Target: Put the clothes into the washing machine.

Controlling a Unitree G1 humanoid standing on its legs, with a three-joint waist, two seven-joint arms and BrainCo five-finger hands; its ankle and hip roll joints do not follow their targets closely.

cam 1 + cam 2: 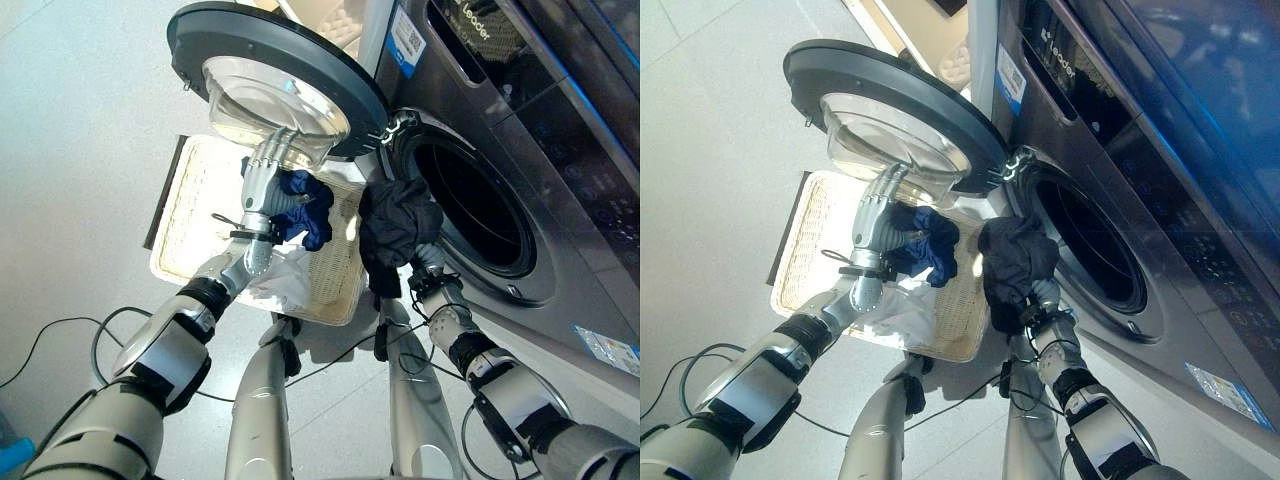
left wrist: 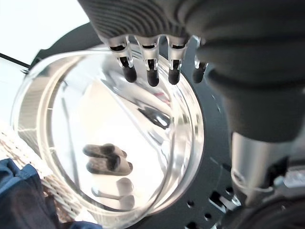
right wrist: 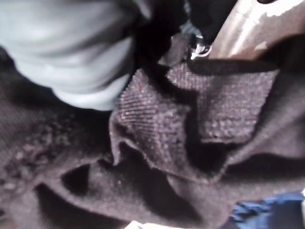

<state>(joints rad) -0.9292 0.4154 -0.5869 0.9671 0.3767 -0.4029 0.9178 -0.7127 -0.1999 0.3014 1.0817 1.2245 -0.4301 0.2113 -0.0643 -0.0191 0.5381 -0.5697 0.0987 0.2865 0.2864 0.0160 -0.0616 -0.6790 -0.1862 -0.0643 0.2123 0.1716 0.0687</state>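
The washing machine's round door (image 1: 262, 52) stands open, its glass bowl (image 1: 265, 108) facing me. My left hand (image 1: 262, 185) reaches up over the basket with straight fingers (image 2: 152, 72) whose tips hover in front of the glass. A white wicker basket (image 1: 190, 225) sits on the floor below the door. It holds a blue garment (image 1: 306, 210) just right of the left hand and a white one (image 1: 282, 282). A bunched dark garment (image 1: 396, 226) hangs over my right hand (image 1: 431, 262) at the left rim of the dark drum opening (image 1: 478, 205).
The grey washer front (image 1: 560, 170) rises at the right, with a detergent drawer (image 1: 470, 45) above the drum. A dark flat piece (image 1: 165, 192) lies along the basket's left side. Pale bare floor (image 1: 80, 150) spreads out to the left.
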